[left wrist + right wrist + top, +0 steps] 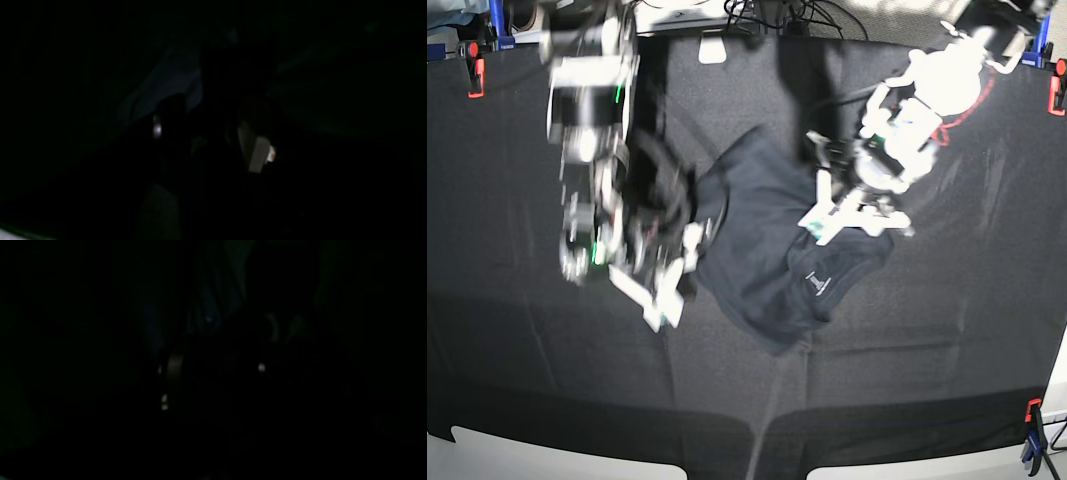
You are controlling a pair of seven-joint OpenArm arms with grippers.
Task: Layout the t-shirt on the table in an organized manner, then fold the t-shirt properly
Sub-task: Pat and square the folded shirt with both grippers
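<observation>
The table (517, 350) fills the base view, draped in black, slightly textured cloth, with white edge showing along the near side and orange clamps (473, 72) at the corners. Near its middle lies the t-shirt (772, 255), dark navy-grey and folded into a compact, mostly smooth shape; folds run across it and a small white label (815, 283) shows toward its near right part.

The right gripper (672, 275) sits at the shirt's left edge, its arm smeared by motion blur. The left gripper (847, 215) is over the shirt's right side, pale fingers touching or just above the cloth. Both have their jaws part open, but I cannot tell whether fabric is pinched between them.

Both wrist views are almost black: only faint bluish folds and a few glints of finger metal come through. The shirt's sleeves and collar cannot be made out.
</observation>
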